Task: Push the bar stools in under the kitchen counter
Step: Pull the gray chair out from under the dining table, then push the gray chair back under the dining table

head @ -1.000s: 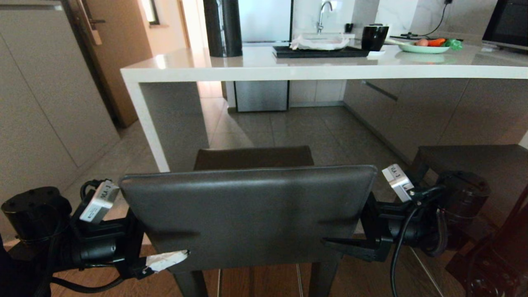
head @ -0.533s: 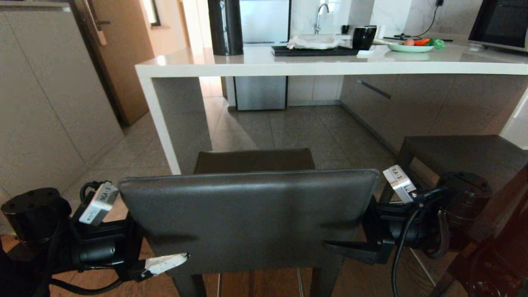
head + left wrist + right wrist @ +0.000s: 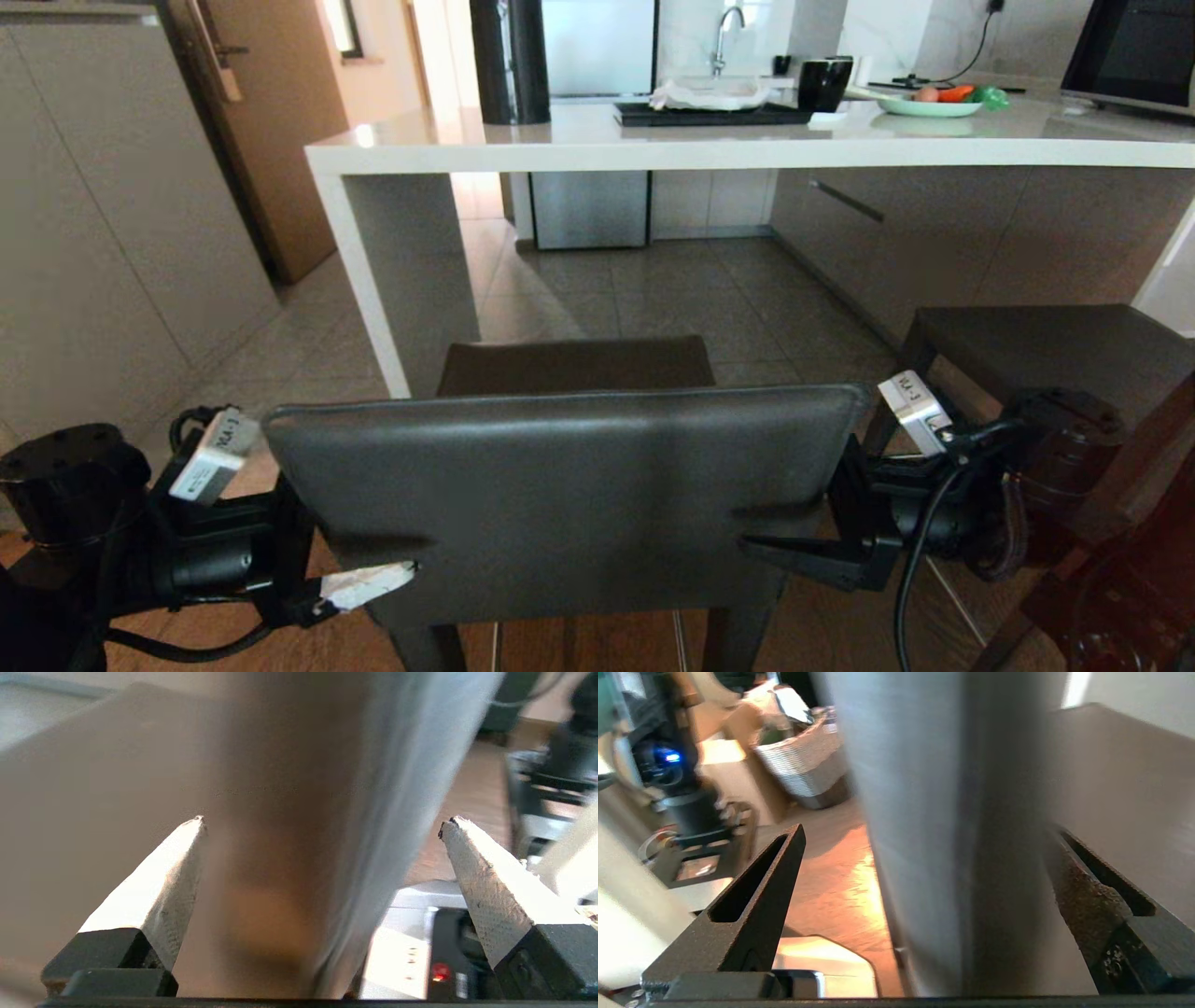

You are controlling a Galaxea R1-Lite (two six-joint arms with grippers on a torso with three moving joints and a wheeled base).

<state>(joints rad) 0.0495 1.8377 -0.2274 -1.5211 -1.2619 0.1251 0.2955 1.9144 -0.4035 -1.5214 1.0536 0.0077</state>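
the near bar stool (image 3: 569,485) stands squarely before the table (image 3: 747,149), its seat short of the slab edge and not yet under it. the left end effector (image 3: 369,586) and right end effector (image 3: 794,555) straddle the backrest's two side edges, fingers spread wide, the backrest between them but unclamped. this looks like the pushing step on the first stool; next calls for drawing both arms away to the sides, leaving the stool where it is. the second bar stool (image 3: 1046,341) waits to the right, also out
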